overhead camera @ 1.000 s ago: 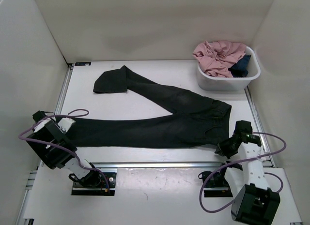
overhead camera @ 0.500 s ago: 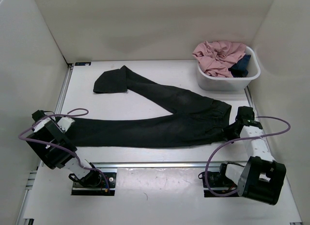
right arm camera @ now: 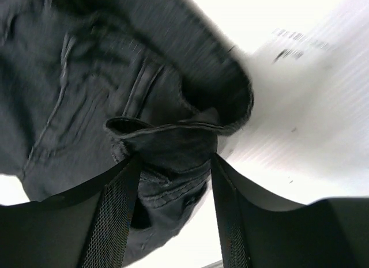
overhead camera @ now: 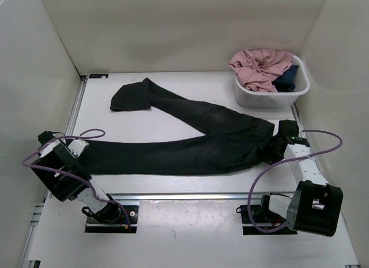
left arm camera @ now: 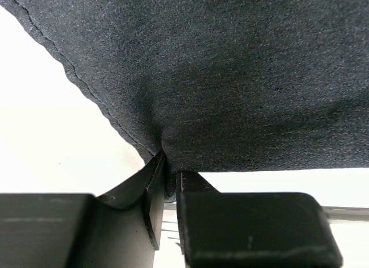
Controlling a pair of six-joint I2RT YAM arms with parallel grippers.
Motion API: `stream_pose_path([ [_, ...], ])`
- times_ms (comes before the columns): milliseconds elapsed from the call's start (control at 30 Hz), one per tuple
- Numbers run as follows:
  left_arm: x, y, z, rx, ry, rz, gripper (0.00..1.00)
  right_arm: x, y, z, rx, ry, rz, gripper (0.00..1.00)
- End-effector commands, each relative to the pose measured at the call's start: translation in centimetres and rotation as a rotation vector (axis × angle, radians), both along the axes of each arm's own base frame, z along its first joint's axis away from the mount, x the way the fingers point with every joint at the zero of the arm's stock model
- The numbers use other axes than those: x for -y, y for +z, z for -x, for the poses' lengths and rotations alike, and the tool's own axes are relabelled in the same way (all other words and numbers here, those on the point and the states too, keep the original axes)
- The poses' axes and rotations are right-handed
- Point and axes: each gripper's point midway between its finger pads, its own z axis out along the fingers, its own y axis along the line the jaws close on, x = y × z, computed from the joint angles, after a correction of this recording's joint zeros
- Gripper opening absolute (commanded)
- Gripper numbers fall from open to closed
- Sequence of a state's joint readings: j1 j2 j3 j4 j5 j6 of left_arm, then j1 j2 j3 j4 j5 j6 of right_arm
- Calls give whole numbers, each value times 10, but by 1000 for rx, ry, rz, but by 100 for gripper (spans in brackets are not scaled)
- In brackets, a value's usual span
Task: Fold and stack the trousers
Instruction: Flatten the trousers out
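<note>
While the left gripper (left arm camera: 171, 176) at lower left is pinching one hem of the trousers (overhead camera: 190, 150) and the right gripper (right arm camera: 174, 158) is gaping around their waistband, they are stretching left to right across the table (overhead camera: 132, 127), one leg angling upper left, the white tub (overhead camera: 271, 101) beyond holding a pink garment (overhead camera: 259, 66) half hiding a blue garment (overhead camera: 286, 79).

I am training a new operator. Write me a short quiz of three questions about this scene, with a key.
1. True or false: the left gripper is shut on the trousers.
2. What lies topmost in the white tub? A. a pink garment B. a towel C. shoes
3. Fill in: the right gripper stands ___ around the waistband.
Key: 1 true; 2 A; 3 open.
</note>
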State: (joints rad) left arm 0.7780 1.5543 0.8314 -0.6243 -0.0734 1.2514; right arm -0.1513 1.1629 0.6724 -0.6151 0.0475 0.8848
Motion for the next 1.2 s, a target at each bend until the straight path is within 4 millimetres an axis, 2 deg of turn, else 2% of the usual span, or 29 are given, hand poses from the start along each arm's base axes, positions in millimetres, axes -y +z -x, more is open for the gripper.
stream_pose_path([
  [0,-5,6,1,8,22,-19,24,-13,6,0,14,1,-33,57],
  [67,-5,6,1,8,22,-19,24,-15,-3,3,-10,-5,-48,57],
  [100,-5,6,1,8,22,-19,24,-17,-5,6,-18,-10,-61,53],
  [167,-5,6,1,8,22,-19,24,-18,-2,11,-32,-17,-55,35],
  [200,-5,6,1,8,22,-19,24,-21,6,11,-14,-6,-34,20],
  [233,-5,6,1,8,22,-19,24,-13,16,9,3,-18,17,14],
  [267,-5,6,1,8,22,-19,24,-10,19,21,-30,-26,37,12],
  [400,-8,8,-1,15,22,-26,24,7,44,43,-5,-66,130,22],
  [467,-7,6,-1,8,22,-19,24,3,51,43,64,-38,121,28],
  [500,-7,6,-1,8,22,-19,24,0,47,40,91,-31,104,31],
  [600,-7,6,-1,8,22,-19,24,-7,44,32,107,-27,66,33],
  [667,-5,5,1,2,22,-13,24,-11,35,33,59,-20,48,41],
  [700,-8,8,-2,8,22,-19,24,-11,36,31,58,-20,48,45],
  [733,-8,8,-2,8,22,-19,24,-9,35,31,49,-24,57,54],
  [800,-7,5,-1,2,22,-13,24,-9,31,30,32,-24,56,56],
  [933,-7,5,-1,2,22,-13,24,-6,27,45,-53,-46,66,58],
  [1100,-2,0,4,-12,22,1,24,-4,40,67,-30,-75,82,69],
  [1133,-2,0,4,-12,22,1,24,-3,39,68,-27,-94,84,70],
  [1167,-1,-3,5,-20,22,9,24,-3,27,75,-49,-103,80,72],
])
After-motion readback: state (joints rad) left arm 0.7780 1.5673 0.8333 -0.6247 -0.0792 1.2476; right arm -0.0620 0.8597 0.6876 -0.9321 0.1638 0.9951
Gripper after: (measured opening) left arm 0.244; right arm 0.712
